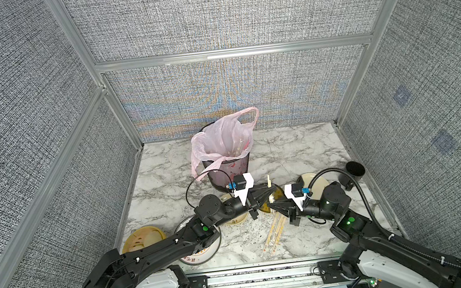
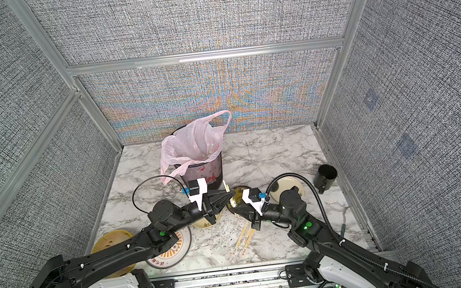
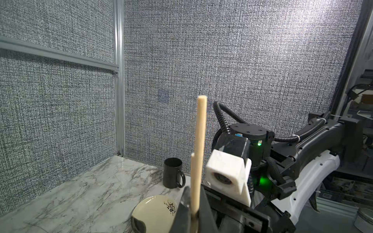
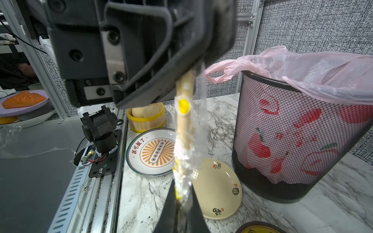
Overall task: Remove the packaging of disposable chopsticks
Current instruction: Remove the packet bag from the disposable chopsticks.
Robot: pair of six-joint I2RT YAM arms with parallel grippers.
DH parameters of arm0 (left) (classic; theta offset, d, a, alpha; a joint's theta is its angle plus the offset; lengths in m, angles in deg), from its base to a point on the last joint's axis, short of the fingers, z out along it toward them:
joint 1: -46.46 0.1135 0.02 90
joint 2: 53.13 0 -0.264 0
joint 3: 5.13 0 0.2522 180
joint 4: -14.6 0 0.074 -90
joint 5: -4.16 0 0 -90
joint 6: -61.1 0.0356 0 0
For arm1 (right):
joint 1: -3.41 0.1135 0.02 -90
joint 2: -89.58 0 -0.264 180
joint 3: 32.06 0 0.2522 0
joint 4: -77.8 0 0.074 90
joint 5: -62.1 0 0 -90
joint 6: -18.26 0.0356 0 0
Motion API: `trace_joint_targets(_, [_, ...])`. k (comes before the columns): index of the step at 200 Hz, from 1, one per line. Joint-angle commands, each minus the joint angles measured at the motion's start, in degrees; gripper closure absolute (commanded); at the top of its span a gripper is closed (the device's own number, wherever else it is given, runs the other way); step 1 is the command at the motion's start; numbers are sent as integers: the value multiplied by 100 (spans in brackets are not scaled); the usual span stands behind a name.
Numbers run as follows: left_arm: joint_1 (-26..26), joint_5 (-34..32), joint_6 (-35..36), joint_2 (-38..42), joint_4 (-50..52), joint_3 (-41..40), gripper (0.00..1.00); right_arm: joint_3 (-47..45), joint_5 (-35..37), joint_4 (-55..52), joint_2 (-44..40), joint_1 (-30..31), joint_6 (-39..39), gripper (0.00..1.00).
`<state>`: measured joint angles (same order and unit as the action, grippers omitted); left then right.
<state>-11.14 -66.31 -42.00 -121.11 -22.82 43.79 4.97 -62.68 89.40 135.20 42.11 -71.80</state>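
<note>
Chopsticks [image 3: 201,131] held in mid-air above the table [image 1: 284,156], near the bin [image 1: 235,167]. Left gripper [image 1: 270,189] pinches their bare end; right gripper [image 1: 273,203] pinches the crumpled packaging [image 4: 189,153]. Best pull straight apart (along the sticks), both grips firm.

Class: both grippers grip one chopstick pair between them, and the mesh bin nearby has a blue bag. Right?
No: the bag in the mesh bin is pink, as the right wrist view shows. The rest stands.
</note>
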Motion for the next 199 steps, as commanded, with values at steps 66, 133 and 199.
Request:
trace_joint_targets(66, [-22, 366, -65, -388, 409, -235, 95, 274, -21, 603, -18, 10, 98, 100])
trace_joint_targets(133, [-16, 353, -87, -575, 319, -349, 94, 275, 23, 508, -131, 13, 41, 100])
trace_joint_targets(199, [-16, 409, -86, -649, 363, -448, 94, 257, 45, 513, -162, 8, 41, 100])
